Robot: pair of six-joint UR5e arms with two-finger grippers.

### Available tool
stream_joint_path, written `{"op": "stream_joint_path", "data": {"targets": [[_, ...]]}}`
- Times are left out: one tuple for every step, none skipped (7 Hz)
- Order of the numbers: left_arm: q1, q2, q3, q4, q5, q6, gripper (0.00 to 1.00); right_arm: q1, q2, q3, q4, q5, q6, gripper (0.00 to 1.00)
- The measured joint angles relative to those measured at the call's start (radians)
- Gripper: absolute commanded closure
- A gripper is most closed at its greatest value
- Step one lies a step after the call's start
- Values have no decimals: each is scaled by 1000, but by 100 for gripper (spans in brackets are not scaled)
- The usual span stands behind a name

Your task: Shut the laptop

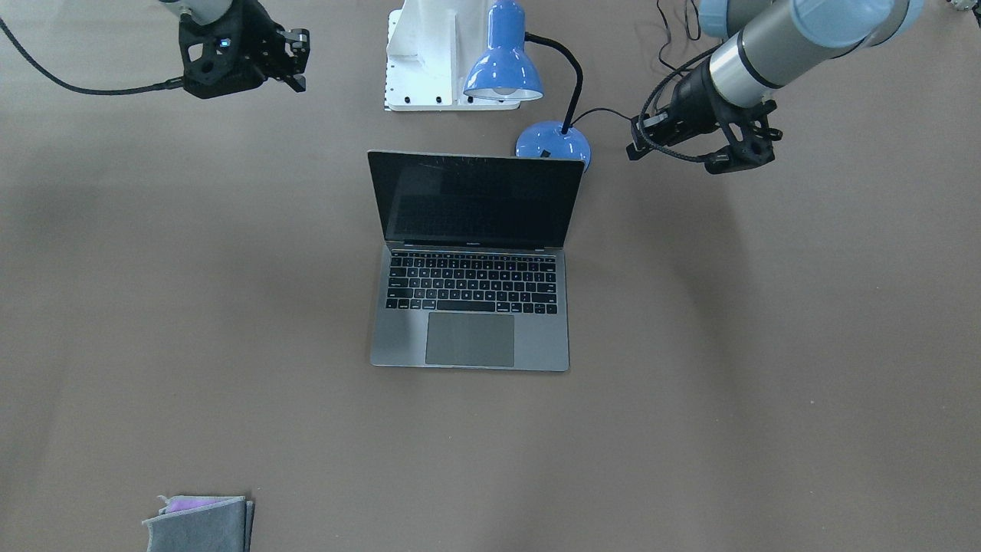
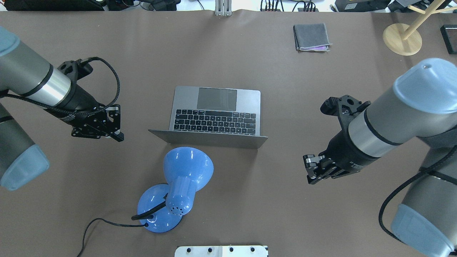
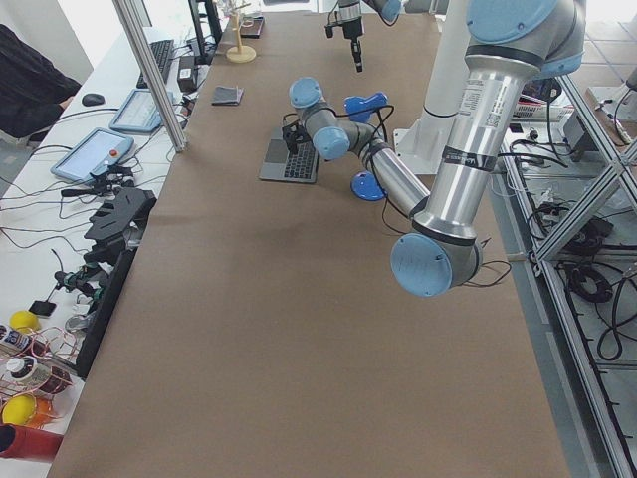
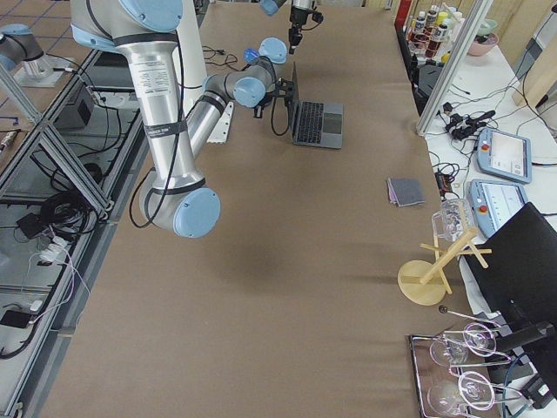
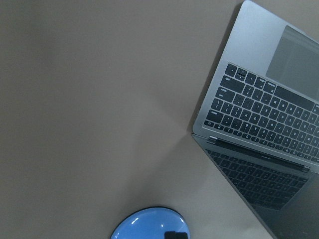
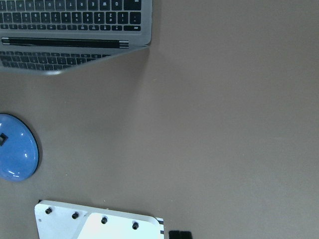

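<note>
The laptop [image 1: 471, 299] lies open at the table's centre, screen [image 1: 475, 199] dark and upright, lid back toward the robot. It also shows from above [image 2: 217, 112], and parts of it show in the left wrist view [image 5: 259, 124] and the right wrist view [image 6: 75, 25]. My left gripper [image 2: 116, 123] hovers to the laptop's left, apart from it, and looks shut and empty. It also shows in the front view [image 1: 640, 142]. My right gripper [image 2: 310, 169] hovers to the laptop's right and nearer the robot, and also looks shut and empty. In the front view it is at the upper left [image 1: 299, 57].
A blue desk lamp [image 2: 178, 185] stands just behind the laptop's lid on the robot's side, its base [image 1: 553, 143] close to the lid's corner. A white mount plate [image 1: 429, 57] lies at the robot's edge. A folded grey cloth [image 2: 311, 36] and a wooden stand [image 2: 401, 37] are at the far side.
</note>
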Motion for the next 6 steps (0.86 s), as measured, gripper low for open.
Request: {"op": "stream_joint_path", "data": {"targets": [[33, -16, 4, 0, 20, -34, 100, -48, 49, -29, 2, -48, 29, 100], [57, -30, 7, 0, 38, -53, 100, -77, 102, -63, 3, -74, 58, 100], [72, -39, 12, 1, 47, -68, 100, -91, 140, -88, 3, -92, 75, 100], [84, -56, 18, 1, 50, -89, 100, -96, 167, -105, 3, -107, 78, 100], [93, -86, 31, 2, 51, -112, 100, -93, 190, -124, 7, -120, 77, 100], [105, -114, 50, 1, 52, -134, 100, -86, 211, -155, 25, -127, 76, 100]]}}
